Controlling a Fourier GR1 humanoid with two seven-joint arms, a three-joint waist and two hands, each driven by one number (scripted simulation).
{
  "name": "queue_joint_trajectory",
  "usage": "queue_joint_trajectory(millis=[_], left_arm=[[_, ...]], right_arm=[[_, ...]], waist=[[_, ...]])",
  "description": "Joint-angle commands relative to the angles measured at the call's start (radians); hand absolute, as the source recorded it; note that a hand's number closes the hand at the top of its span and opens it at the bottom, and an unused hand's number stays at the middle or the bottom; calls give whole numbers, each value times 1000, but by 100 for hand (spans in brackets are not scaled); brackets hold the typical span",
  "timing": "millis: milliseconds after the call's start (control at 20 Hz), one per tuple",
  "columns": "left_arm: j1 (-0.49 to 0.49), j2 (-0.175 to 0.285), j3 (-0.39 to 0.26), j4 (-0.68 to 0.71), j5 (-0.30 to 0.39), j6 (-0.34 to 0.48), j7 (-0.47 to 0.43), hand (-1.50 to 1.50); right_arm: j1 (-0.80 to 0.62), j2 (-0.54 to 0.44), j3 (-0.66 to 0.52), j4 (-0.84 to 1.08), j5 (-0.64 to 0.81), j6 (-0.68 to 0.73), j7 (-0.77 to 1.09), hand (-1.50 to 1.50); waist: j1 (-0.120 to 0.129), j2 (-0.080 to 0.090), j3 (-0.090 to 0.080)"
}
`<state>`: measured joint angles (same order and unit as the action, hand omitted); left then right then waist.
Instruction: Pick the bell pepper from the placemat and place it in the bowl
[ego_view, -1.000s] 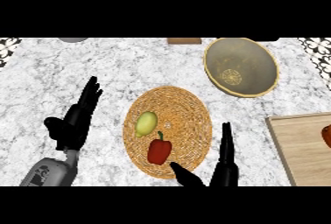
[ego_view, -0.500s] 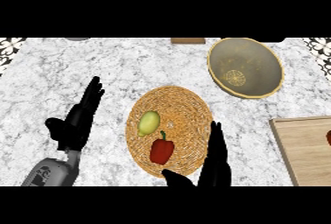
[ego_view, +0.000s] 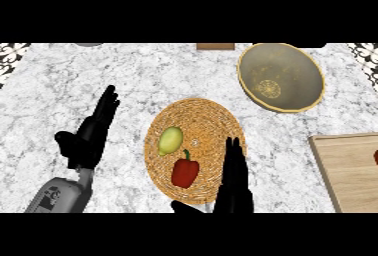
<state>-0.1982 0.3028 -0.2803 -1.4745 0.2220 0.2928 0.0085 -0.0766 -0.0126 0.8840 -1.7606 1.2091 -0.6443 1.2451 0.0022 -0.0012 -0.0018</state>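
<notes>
A red bell pepper (ego_view: 184, 172) with a green stem lies on the near part of a round woven placemat (ego_view: 203, 120). My right hand (ego_view: 233, 180) is open, fingers straight, just right of the pepper and over the mat's near right edge, apart from it. The bowl (ego_view: 282, 76), tan-rimmed with a grey inside, stands at the far right. My left hand (ego_view: 90, 134) rests open on the left, fingers up.
A pale green fruit (ego_view: 170, 140) lies on the mat beside the pepper, to its far left. A wooden cutting board (ego_view: 351, 170) sits at the right edge with a red thing at its border. The counter is marble.
My right hand has slid left and a little forward, from the mat's right side to close beside the pepper. The left hand has stayed put.
</notes>
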Motion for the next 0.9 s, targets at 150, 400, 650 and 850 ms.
queue_joint_trajectory(millis=[150,400,650,850], left_arm=[[-6,-1,12,1,1,-20,13,0],[18,-15,0,-15,-14,-12,4,0],[-11,-41,-6,-28,-37,22,41,0],[-11,-37,-9,-30,-48,13,53,0]], right_arm=[[-32,12,67,-32,50,-124,242,-150],[-65,11,48,2,1,-176,228,-150],[-38,12,42,30,-22,-241,199,-150],[-37,12,55,138,-52,-363,170,-150]], waist=[[0,-1,1],[10,0,1],[2,0,2],[5,2,2]])
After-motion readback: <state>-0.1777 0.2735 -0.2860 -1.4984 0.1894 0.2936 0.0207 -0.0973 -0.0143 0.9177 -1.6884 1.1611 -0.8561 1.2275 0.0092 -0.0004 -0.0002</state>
